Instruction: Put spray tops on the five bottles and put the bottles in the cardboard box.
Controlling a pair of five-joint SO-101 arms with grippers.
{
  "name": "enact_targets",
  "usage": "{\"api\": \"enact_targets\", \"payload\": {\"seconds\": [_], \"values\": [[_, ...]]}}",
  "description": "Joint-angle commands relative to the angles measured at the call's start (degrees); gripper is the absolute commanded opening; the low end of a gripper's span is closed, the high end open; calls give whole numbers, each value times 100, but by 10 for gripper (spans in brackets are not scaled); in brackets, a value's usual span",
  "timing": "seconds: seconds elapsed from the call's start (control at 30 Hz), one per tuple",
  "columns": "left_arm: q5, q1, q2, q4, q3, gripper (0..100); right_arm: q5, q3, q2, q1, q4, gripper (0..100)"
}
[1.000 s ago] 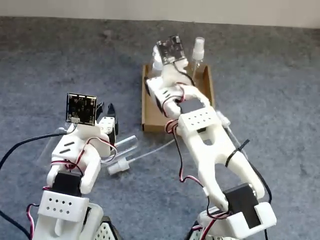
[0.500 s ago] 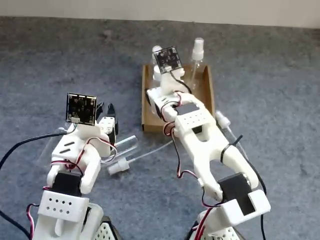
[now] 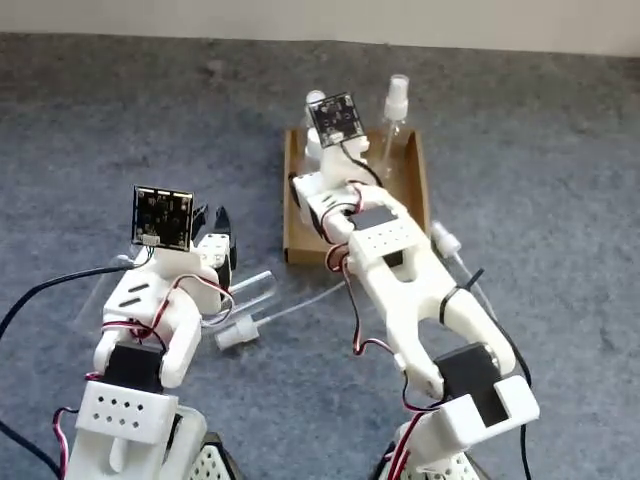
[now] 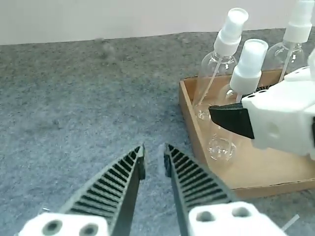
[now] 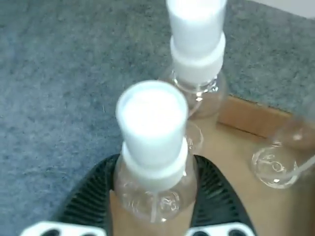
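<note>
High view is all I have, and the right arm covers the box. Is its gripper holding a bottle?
Observer: Yes. The right gripper is shut on a capped bottle over the cardboard box.
Operator: How many capped bottles are at the box?
Observer: Three, by the left wrist view: the held one, plus a second bottle and a third bottle standing in the box.
Operator: And the left gripper?
Observer: The left gripper holds nothing; its jaws stand slightly apart over the carpet.

Grey mat [image 3: 120, 130], prob. felt, w/ pale wall [image 3: 300, 15] behind.
</note>
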Motion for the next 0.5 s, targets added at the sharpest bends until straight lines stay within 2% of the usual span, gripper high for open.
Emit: {"api": "enact_targets", "payload": {"seconds": [0.0,0.33,0.47], "values": [[-26,-48,-84,-123,-13,27,-123,-48,-66,-48,-154,3],[-26,-48,-84,-123,-13,27,-114,-13,-84,-75,-154,8],[-35,-48,-75,-123,-13,27,-114,-13,-110,-75,-154,71]]}}
